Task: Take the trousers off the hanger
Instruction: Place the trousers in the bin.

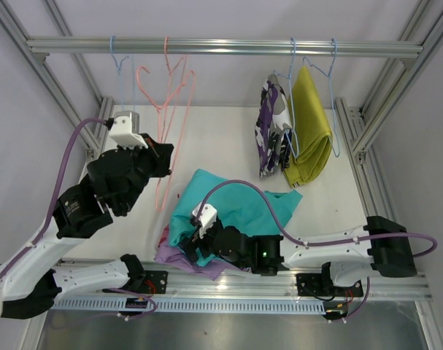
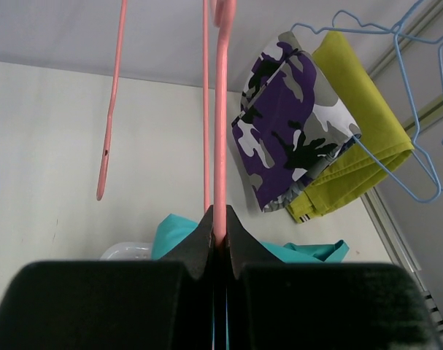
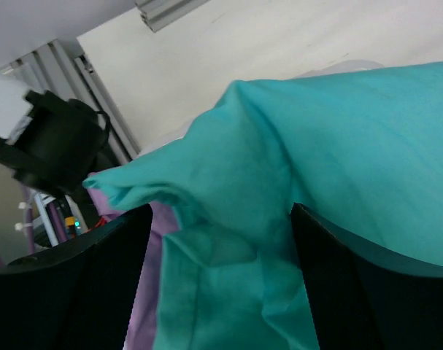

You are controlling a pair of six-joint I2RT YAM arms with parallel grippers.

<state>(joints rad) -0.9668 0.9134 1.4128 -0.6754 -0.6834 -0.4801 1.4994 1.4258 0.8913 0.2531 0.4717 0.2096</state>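
Observation:
My left gripper [image 1: 161,155] is shut on the lower wire of an empty pink hanger [image 1: 167,109] that hangs from the rail; the left wrist view shows the wire [image 2: 220,146] pinched between the jaws [image 2: 220,232]. The teal trousers [image 1: 236,200] lie crumpled on the table over the lilac trousers [image 1: 183,259]. My right gripper [image 1: 195,244] is open, low over the teal cloth [image 3: 279,168], which sits between its fingers [image 3: 367,292]; lilac [image 3: 144,306] shows at the left. The camouflage trousers [image 1: 271,124] [image 2: 294,124] and mustard trousers [image 1: 312,124] [image 2: 367,124] hang on blue hangers. The pink-red trousers are hidden.
An empty blue hanger [image 1: 119,62] hangs at the left of the metal rail [image 1: 221,47]. Aluminium frame posts [image 1: 356,124] stand at both sides of the white table [image 1: 221,138]. The right arm's purple cable [image 1: 272,211] loops over the teal cloth.

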